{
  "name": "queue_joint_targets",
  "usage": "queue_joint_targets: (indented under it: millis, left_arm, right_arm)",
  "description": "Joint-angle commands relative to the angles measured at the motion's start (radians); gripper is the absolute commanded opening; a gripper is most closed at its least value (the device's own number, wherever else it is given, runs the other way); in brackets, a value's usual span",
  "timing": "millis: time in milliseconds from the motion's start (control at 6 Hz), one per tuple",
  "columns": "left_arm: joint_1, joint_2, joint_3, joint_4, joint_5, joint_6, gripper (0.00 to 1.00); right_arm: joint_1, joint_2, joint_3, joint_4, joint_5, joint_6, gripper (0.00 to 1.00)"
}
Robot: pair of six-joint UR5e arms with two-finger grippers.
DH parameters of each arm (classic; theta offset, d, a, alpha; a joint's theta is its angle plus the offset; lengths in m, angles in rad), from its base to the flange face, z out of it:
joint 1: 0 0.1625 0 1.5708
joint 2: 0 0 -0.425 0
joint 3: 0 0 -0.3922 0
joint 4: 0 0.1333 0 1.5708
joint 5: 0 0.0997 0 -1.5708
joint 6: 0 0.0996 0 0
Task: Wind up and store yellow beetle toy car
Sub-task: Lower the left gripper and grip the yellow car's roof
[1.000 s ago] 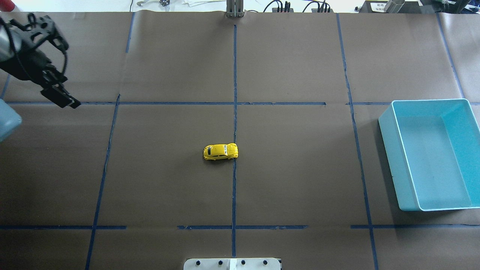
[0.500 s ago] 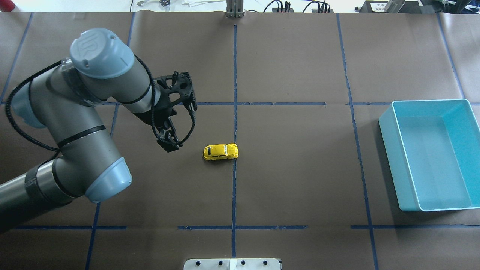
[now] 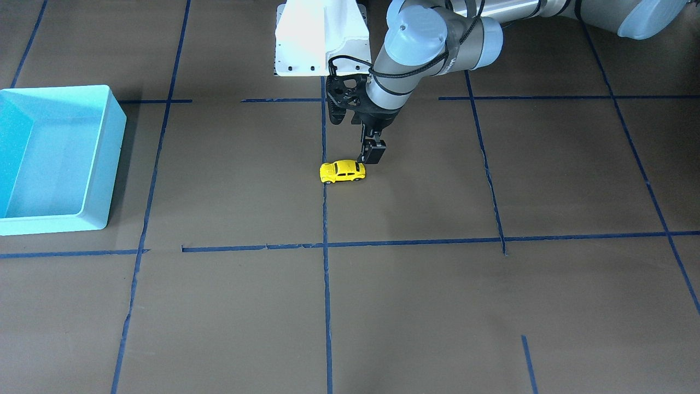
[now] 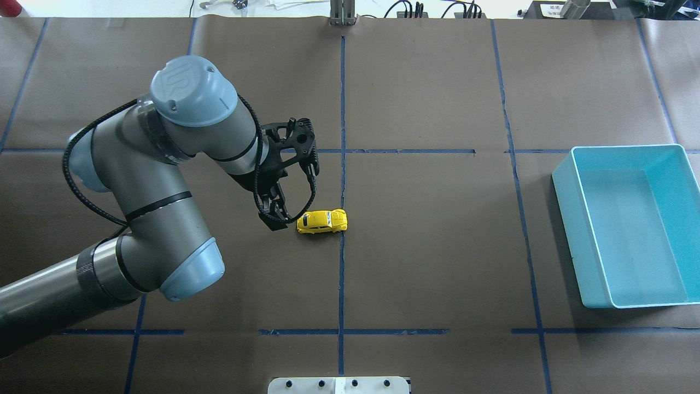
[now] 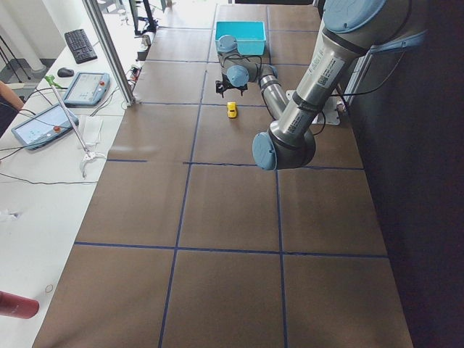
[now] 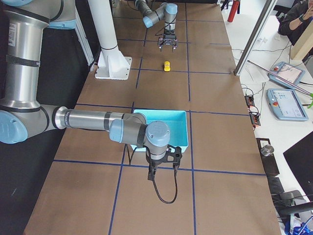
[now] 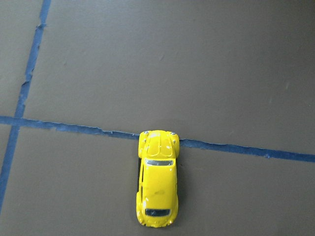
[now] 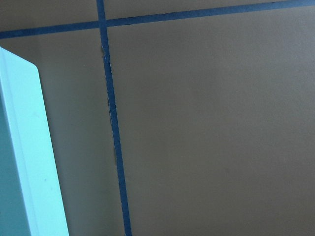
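The yellow beetle toy car stands on its wheels on the brown table, across the centre tape line. It also shows in the front view and in the left wrist view, low in that frame with its nose on the tape. My left gripper hangs just left of the car's tail, well above the table, open and empty, also seen from the front. My right gripper shows only in the right side view, beside the bin; it is open.
A light blue open bin stands at the table's right edge, also seen in the front view; its wall fills the left of the right wrist view. Blue tape lines grid the brown paper. The robot's white base plate is on the near side of the car.
My left arm has swung in from the far left to just left of the car and come lower. The car has not moved.
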State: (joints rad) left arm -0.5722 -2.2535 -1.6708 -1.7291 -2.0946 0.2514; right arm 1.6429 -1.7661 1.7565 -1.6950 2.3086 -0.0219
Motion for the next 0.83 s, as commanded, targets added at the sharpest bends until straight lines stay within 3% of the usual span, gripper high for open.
queue_joint_targets:
  millis: [0,167,667]
  left_arm:
    - [0.032,-0.012,0.060,-0.047,0.005,0.006,0.99]
    - [0.055,-0.009,0.072,-0.052,0.080,0.008,0.99]
    - [0.055,-0.023,0.144,-0.123,0.108,0.006,0.96]
  right_arm:
    - [0.000,-0.001,-0.002,0.000,0.000,-0.001,1.00]
    - [0.000,-0.001,-0.002,0.000,-0.002,-0.001,1.00]
    - [0.000,-0.001,-0.002,0.000,-0.002,-0.001,1.00]
